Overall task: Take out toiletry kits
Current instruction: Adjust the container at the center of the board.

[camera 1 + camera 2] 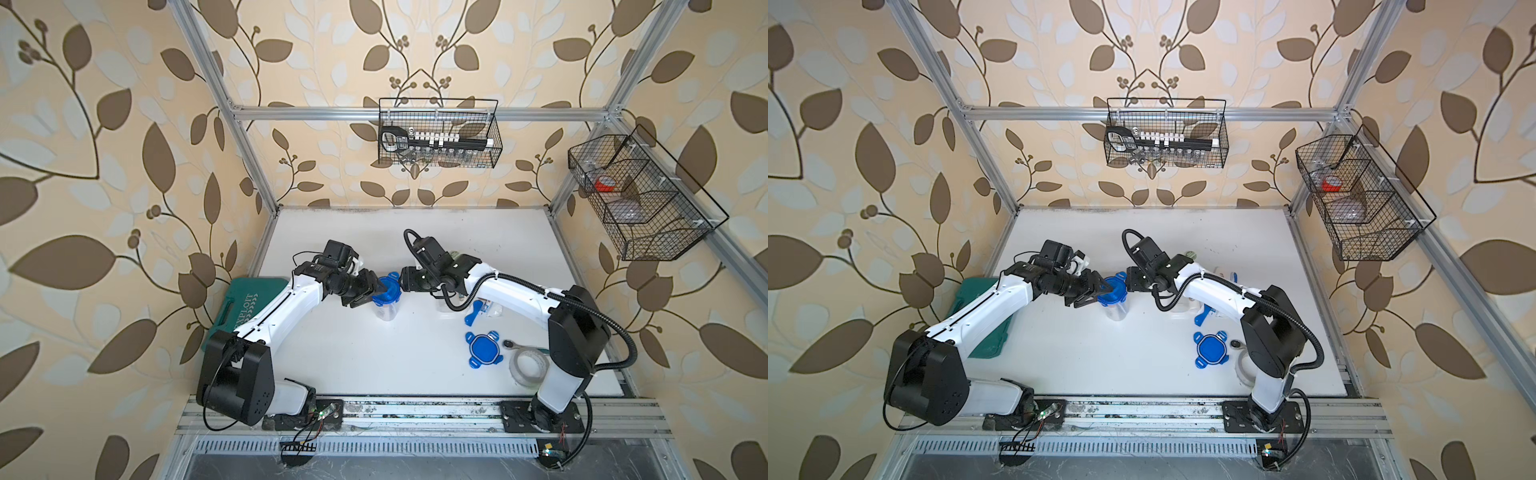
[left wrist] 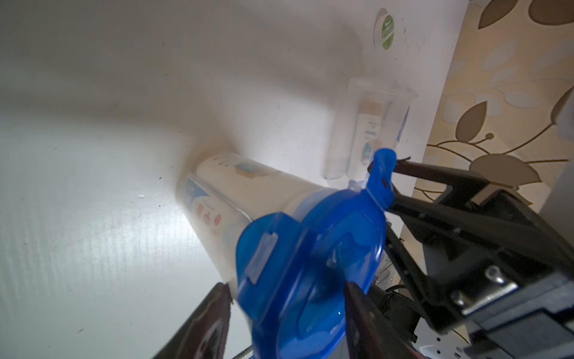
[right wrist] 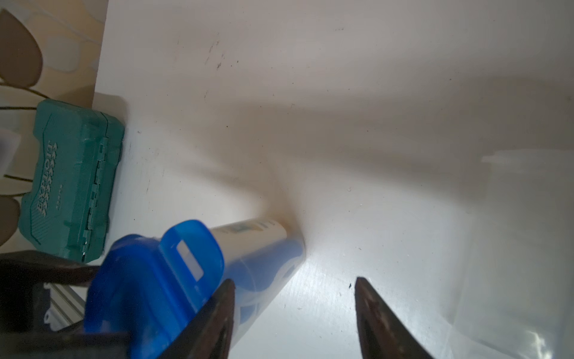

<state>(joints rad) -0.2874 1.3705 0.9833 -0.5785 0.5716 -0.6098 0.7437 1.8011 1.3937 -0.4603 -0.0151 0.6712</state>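
**Blue lid [image 2: 310, 248] straddled by your left gripper [image 2: 285, 284]**

Its jaws flanked the lid on the upright clear jar [image 1: 386, 311]; you could not tell whether they pinched. Your right gripper [image 3: 293, 279] stood released, one finger [image 3: 217, 310] against a lid tab. One toiletry kit [image 2: 211, 214] sat blurred inside that jar. A mini bottle [image 2: 369, 124] stood in the open second jar [image 2: 351, 93], which your right arm [image 1: 511, 291] mostly hid in both top views. A green-white disc [image 2: 386, 31] lay on the table [image 2: 93, 186].

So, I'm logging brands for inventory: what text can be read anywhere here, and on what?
"EXPLOIT": on the green tool case lid.
Too blurred: print on the green-white disc.
Too small: label on the bottle in the open jar.
Unreadable: red marks on the white pack in the lidded jar.
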